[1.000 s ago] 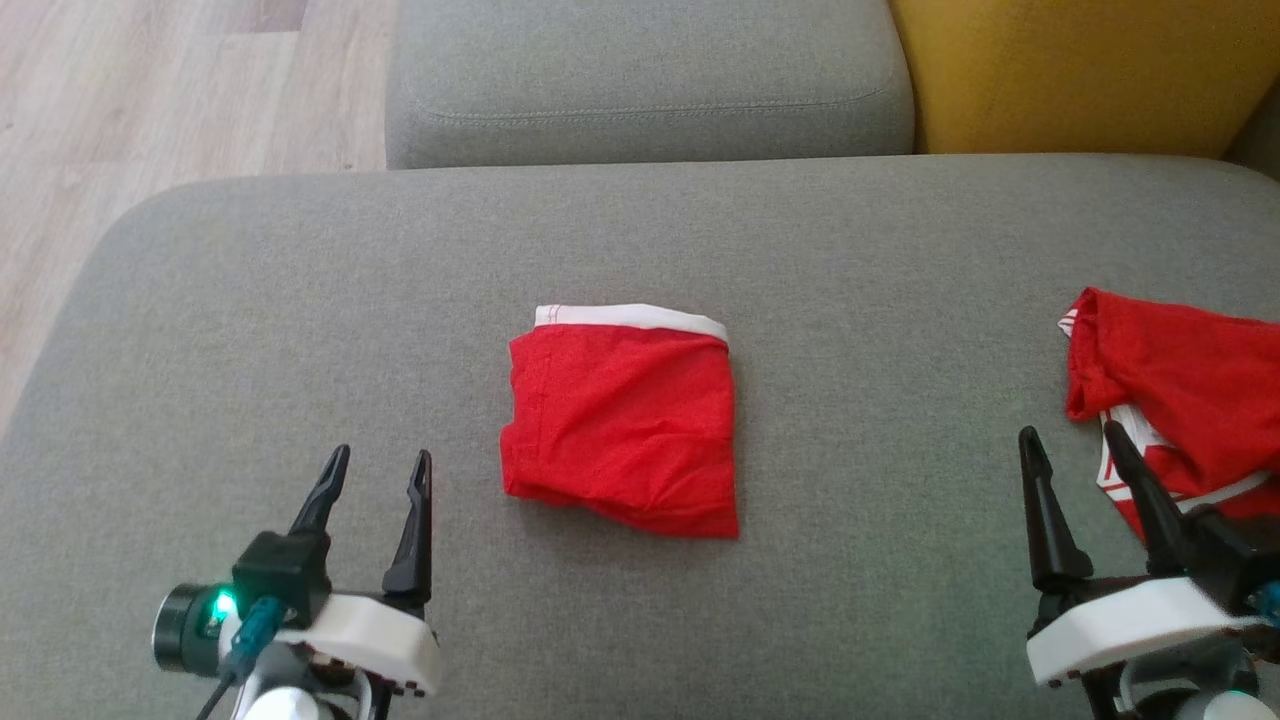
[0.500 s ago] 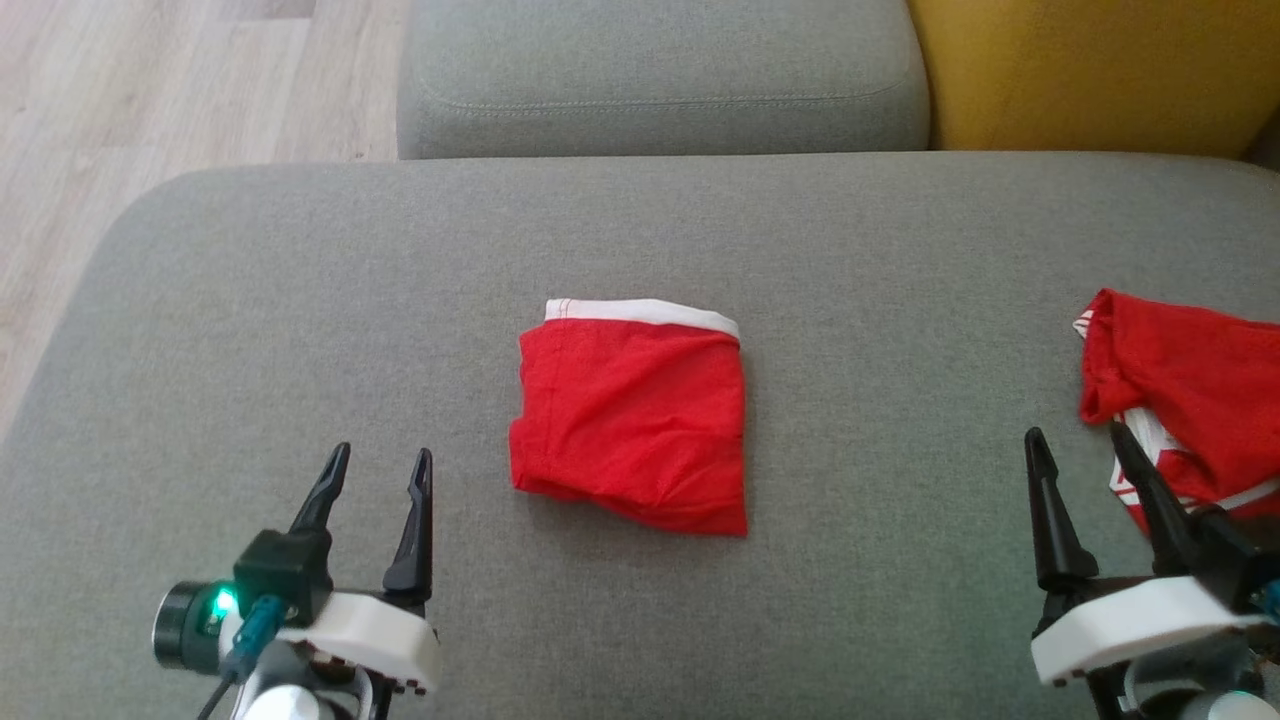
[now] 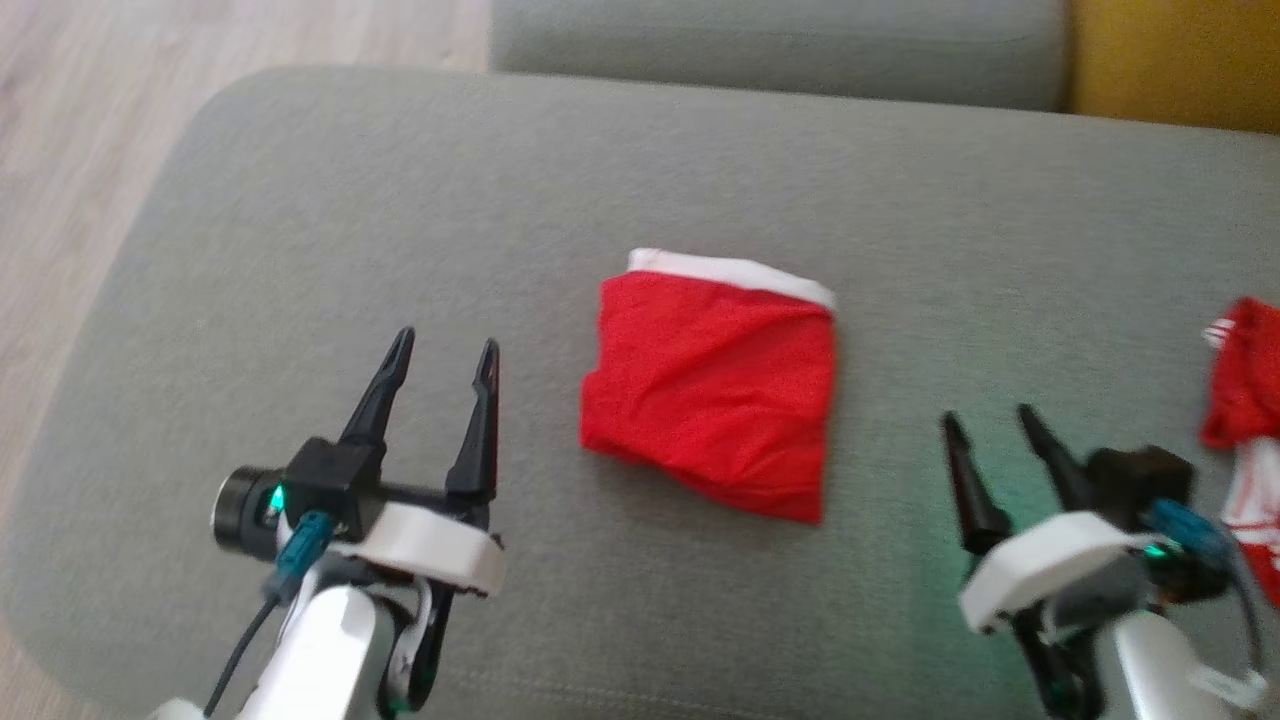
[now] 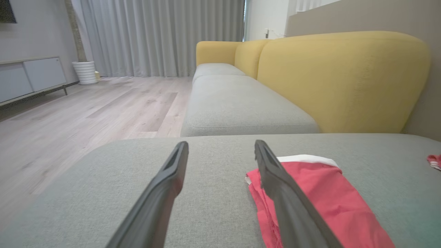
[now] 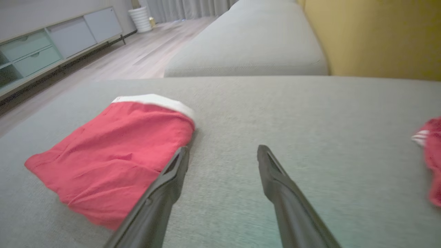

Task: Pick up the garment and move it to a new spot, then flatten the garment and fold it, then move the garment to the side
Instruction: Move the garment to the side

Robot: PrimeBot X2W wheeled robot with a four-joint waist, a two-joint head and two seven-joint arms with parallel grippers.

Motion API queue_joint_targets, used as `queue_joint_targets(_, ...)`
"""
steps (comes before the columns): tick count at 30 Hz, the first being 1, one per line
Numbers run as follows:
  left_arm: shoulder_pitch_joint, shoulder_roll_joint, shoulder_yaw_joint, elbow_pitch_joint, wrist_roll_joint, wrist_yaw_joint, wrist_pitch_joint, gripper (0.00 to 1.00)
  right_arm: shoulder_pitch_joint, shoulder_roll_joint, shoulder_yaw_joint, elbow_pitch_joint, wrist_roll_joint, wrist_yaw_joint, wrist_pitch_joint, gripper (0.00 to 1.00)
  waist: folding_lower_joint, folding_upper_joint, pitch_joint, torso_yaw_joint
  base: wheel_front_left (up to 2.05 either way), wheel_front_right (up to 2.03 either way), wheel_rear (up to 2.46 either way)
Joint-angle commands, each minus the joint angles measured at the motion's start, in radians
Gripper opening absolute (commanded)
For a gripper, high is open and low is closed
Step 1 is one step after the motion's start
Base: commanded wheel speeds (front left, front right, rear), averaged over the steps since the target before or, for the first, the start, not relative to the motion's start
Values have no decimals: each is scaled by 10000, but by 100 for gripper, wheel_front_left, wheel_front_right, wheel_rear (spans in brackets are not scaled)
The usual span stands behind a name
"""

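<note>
Folded red garment [image 3: 715,390] lies on the grey sofa cushion [image 3: 400,200] between left end effector [image 3: 446,341] and right end effector [image 3: 987,416], both spread, empty. Left wrist view adds curtains [image 4: 155,34]; right wrist view, a cabinet [image 5: 51,41].

A crumpled red-and-white cloth [image 3: 1250,380] lies on the grey cushion [image 3: 400,200], a yellow backrest [image 4: 337,79] beyond it.

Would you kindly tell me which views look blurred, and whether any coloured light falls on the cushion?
Head view: soft throughout, with a green glow on the cushion beside the right gripper. Left wrist view: sharpest, folded garment clear. Right wrist view: near cushion and second garment smeared.
</note>
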Motion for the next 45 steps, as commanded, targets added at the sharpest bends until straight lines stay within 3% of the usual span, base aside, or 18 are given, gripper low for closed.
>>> queue_joint_targets(1,-636,-39,298,-215,91,-32,-144,100,-678,-126,503,189,132,67,-191,100,0,0,499,610,0,0,0)
queue_joint_targets(7,-1017,-370,187,-3,114,-66,-261,100,-1748,-36,1298,2224,523,67,-404,100,0,0,875,1307,0,0,0)
queue_joint_targets(13,-1094,-525,252,-1,155,-74,-282,100,-2312,60,1533,3870,828,67,-136,100,0,0,987,1575,0,0,0)
queue_joint_targets(14,-1092,-543,272,-15,167,-81,-283,100,-2369,70,1559,4046,865,67,-101,73,0,0,990,1588,0,0,0)
queue_joint_targets(15,-1083,-557,298,-35,181,-84,-284,100,-2415,78,1580,4220,889,67,-34,24,0,0,998,1582,0,0,0)
queue_joint_targets(16,-1071,-569,322,-58,201,-85,-284,100,-2472,85,1610,4347,901,67,-7,0,0,0,1007,1567,0,0,0)
queue_joint_targets(24,-1027,-581,497,-151,344,-161,-285,100,-2858,105,2166,4563,1020,67,-84,0,0,0,1079,1083,0,0,0)
queue_joint_targets(31,-988,-497,661,-391,505,-215,-286,100,-3136,-207,3227,4025,1014,67,-130,0,0,0,1201,-235,0,0,0)
queue_joint_targets(37,-1005,-339,807,-608,591,-260,-286,100,-3067,-1111,3919,3124,1190,67,135,0,0,0,1416,-1745,0,0,0)
queue_joint_targets(39,-1089,-237,838,-665,638,-302,-286,100,-3121,-1694,4052,2705,1283,67,344,0,0,0,1641,-2465,0,0,0)
queue_joint_targets(45,-1451,-115,755,-727,742,-404,-286,100,-3697,-3045,3900,2063,1346,67,681,0,0,0,2224,-3466,0,0,0)
